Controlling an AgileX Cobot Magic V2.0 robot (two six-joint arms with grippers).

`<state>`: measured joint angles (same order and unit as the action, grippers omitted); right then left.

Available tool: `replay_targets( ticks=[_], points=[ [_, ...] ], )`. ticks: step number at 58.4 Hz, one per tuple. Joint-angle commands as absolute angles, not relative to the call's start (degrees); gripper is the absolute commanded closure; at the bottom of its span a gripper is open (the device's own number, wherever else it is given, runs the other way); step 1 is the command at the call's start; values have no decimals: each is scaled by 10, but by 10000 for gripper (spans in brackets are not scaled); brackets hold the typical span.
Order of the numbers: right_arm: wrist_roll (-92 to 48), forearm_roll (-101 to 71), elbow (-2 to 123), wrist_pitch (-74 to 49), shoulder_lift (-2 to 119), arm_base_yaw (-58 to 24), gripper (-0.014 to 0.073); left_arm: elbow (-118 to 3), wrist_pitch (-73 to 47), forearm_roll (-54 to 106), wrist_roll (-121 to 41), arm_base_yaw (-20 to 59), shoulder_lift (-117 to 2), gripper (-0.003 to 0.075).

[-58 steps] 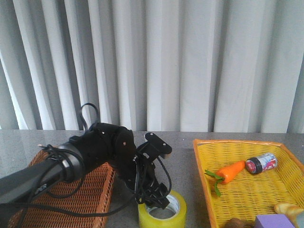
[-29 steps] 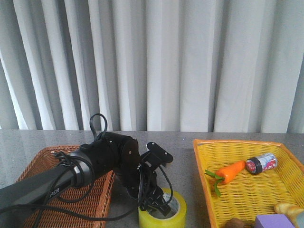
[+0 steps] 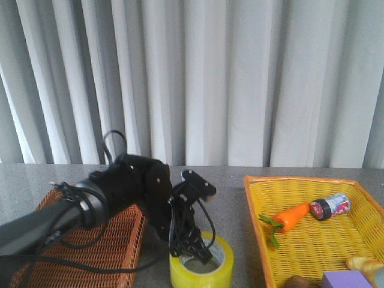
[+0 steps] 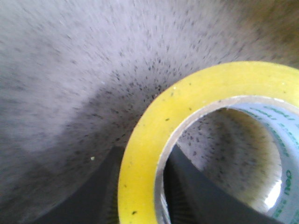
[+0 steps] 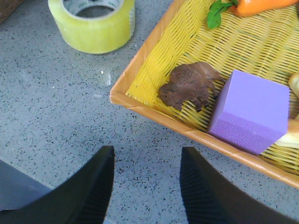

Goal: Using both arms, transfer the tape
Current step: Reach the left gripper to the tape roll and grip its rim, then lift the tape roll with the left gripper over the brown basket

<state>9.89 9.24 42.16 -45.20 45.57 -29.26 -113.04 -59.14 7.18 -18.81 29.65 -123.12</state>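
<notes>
The tape, a wide yellow roll with a white printed core, is held just off the grey table between the two baskets. My left gripper reaches down onto its near-left rim. In the left wrist view the jaws straddle the tape's wall, one finger inside the core and one outside, both pressed against it. My right gripper is open and empty above bare table, just outside the yellow basket's corner, with the tape some way ahead. It is out of the front view.
A brown wicker basket sits under my left arm. A yellow basket on the right holds a carrot, a small dark-lidded jar, a purple block and a brown lump. Grey curtains hang behind.
My left gripper went down over the tape's rim and closed on its wall. The roll has shifted slightly to the left.
</notes>
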Motion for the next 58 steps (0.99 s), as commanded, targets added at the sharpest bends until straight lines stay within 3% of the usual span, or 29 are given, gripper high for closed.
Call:
replay_targets(
  ticks=[1,22,37,46,58],
  points=[
    [99,100,435,-423,453,-289,267,-1149,-570,83,-185,298,-1147,649],
    [99,100,435,-423,453,-289,267,-1149,-626,-12,-161,284,-1015,647],
    [99,100,435,-423,453,-289,267,-1143,-693,-16,-74,173,-997,647],
    [99,100,435,-423,453,-289,267,-1094,-656,-16,-65,108,-997,647],
    [99,100,435,-423,453,-289,267,-995,-545,-13,-61,80,-998,647]
  ],
)
